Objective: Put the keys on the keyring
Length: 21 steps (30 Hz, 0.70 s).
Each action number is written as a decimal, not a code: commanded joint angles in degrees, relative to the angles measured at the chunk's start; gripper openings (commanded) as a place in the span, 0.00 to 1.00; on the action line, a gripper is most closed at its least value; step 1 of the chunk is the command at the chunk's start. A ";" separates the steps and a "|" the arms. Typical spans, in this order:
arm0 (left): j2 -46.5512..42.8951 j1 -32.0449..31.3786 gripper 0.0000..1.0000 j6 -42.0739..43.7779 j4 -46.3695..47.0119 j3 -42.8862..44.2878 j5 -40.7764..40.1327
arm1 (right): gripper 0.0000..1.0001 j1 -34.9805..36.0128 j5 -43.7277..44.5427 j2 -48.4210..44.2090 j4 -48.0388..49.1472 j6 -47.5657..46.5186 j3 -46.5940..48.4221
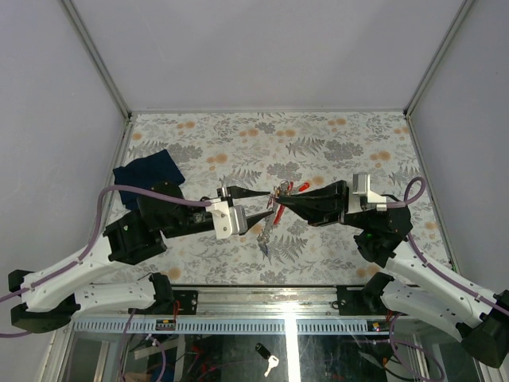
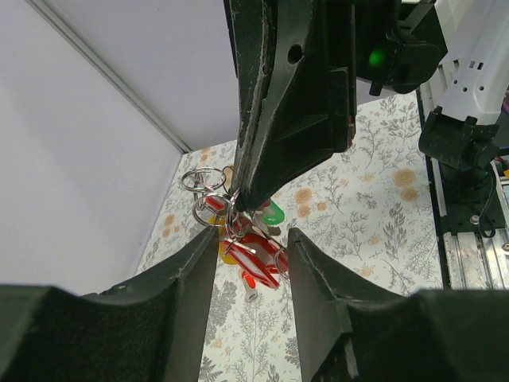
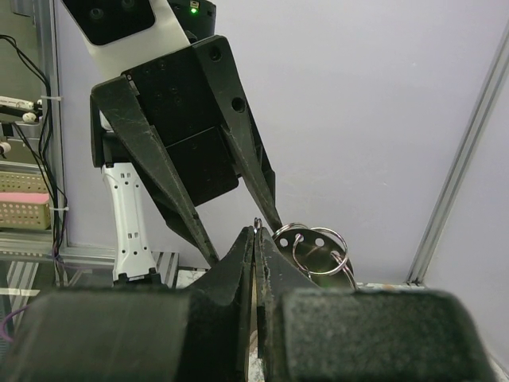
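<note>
Metal keys (image 1: 268, 229) with coloured tags hang in a bunch over the floral table (image 1: 334, 143). From the left wrist, my left gripper (image 2: 252, 236) stands partly apart and empty, the keyring (image 2: 208, 208) just beyond its tips. From the right wrist, my right gripper (image 3: 256, 243) is pinched closed, seemingly on the keyring's wire.

Surface (image 1: 334, 135): floral print in grey and orange. Dark blue cloth (image 1: 149, 173): crumpled, lying near the surface's left edge (well apart from the centre). Pale grey walls (image 1: 262, 48) enclose three sides. White slotted rail (image 1: 238, 325): runs along the near edge.
</note>
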 commanded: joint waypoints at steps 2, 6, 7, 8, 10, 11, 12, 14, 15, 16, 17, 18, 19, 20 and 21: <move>0.33 -0.25 0.39 0.64 -1.23 2.57 0.76 | 0.00 0.38 0.79 -1.14 5.09 -0.04 2.78; 0.26 -0.21 0.38 0.65 -1.69 2.33 -0.07 | 0.00 0.36 1.69 -1.33 5.76 -0.08 2.69; 0.20 -0.22 0.38 0.70 -1.73 2.22 -0.21 | 0.00 0.36 1.83 -1.32 5.85 -0.08 2.68; 0.27 -0.22 0.38 0.71 -1.81 2.18 -0.25 | 0.00 0.33 1.93 -1.39 5.86 -0.09 2.70; 0.24 -0.26 0.38 0.71 -1.82 2.06 -0.29 | 0.00 0.36 2.15 -1.38 5.87 -0.17 2.68; 0.28 -0.26 0.38 0.65 -1.97 2.05 -0.34 | 0.00 0.38 2.33 -1.44 5.87 -0.17 2.69; 0.32 -0.24 0.38 0.64 -2.07 2.15 -0.32 | 0.00 0.37 2.44 -1.50 5.76 -0.20 2.62; 0.35 -0.19 0.38 0.67 -2.17 2.18 -0.13 | 0.00 0.37 2.85 -1.51 5.61 -0.43 2.53; 0.33 -0.24 0.38 0.65 -2.22 2.23 -0.13 | 0.00 0.38 3.05 -1.59 5.49 -0.49 2.45; 0.41 -0.28 0.38 0.64 -2.26 2.22 -0.12 | 0.00 0.34 3.30 -1.62 5.56 -0.64 2.36; 0.42 -0.21 0.38 0.63 -2.38 2.28 -0.12 | 0.00 0.37 3.61 -1.68 5.54 -0.71 2.33; 0.42 -0.24 0.38 0.45 -2.43 2.31 -0.06 | 0.00 0.31 3.96 -1.73 5.54 -0.82 2.26; 0.45 -0.22 0.38 0.36 -2.48 2.30 0.02 | 0.00 0.33 4.17 -1.85 5.40 -0.97 2.25; 0.57 -0.26 0.38 0.25 -2.52 2.34 0.06 | 0.00 0.37 4.37 -1.91 5.23 -1.08 2.31; 0.57 -0.26 0.37 0.16 -2.60 2.44 0.27 | 0.00 0.31 4.50 -1.91 5.13 -1.13 2.33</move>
